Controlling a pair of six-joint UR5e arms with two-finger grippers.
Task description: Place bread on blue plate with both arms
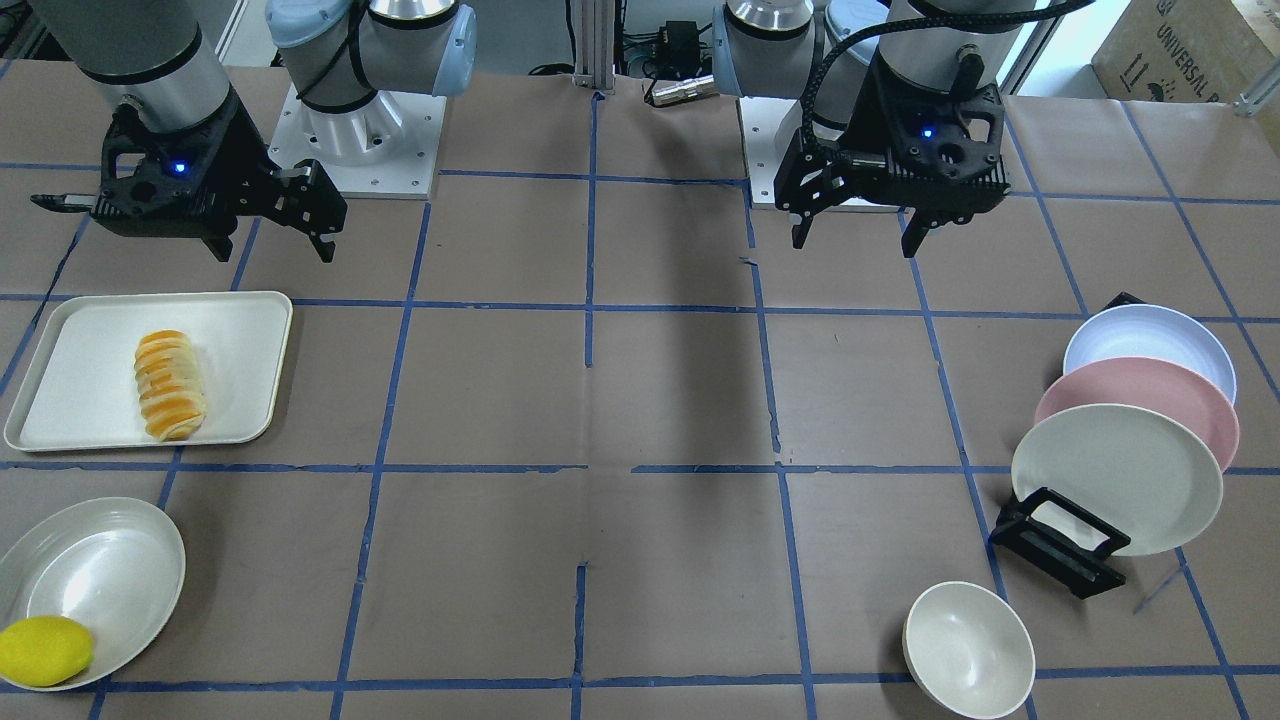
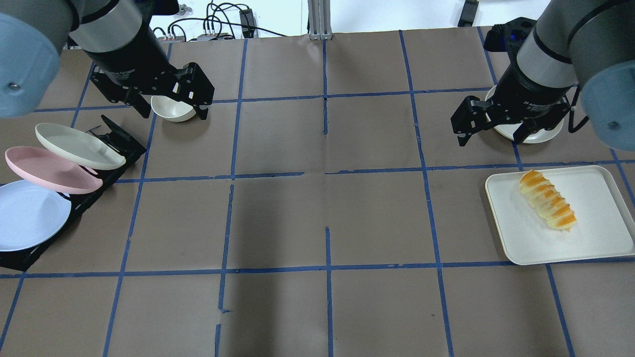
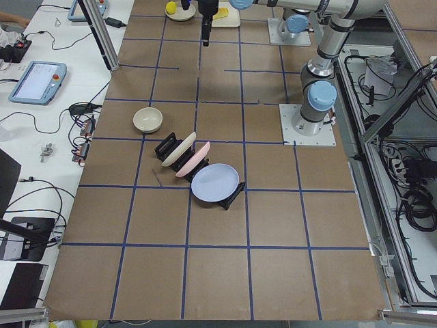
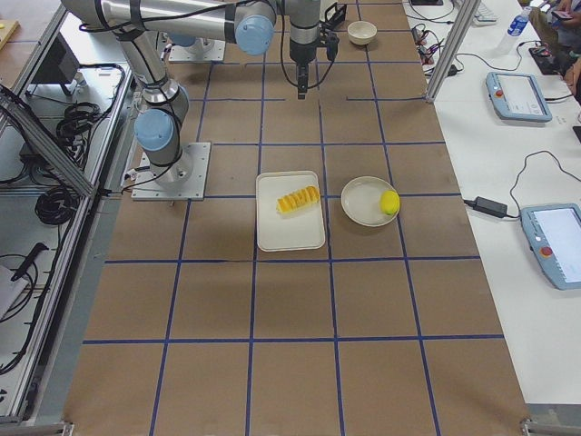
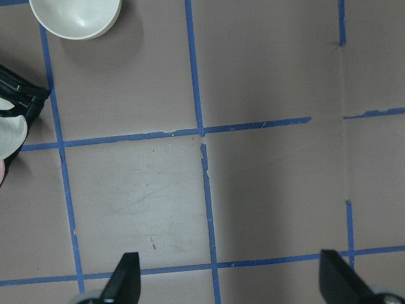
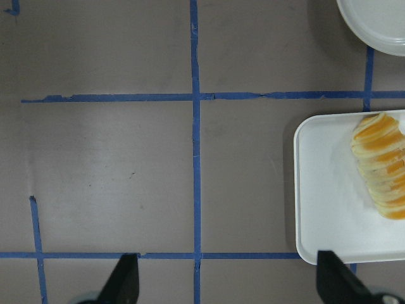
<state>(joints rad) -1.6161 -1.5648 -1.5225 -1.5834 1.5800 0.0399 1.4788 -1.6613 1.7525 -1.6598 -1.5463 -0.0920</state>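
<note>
So the job has not begun: the right gripper point(image 1: 270, 240) and the left gripper point(image 1: 856, 243) both hang empty with jaws spread, the bread point(image 1: 170, 385) lies on the white tray point(image 1: 90, 350), the blue plate point(image 1: 1150, 340) seems to lean in the black rack point(image 1: 1060, 545), and each needs picking up next.

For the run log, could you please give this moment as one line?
stage: before pickup | bread: on white tray | blue plate: in rack | left gripper: open, empty | right gripper: open, empty
</note>
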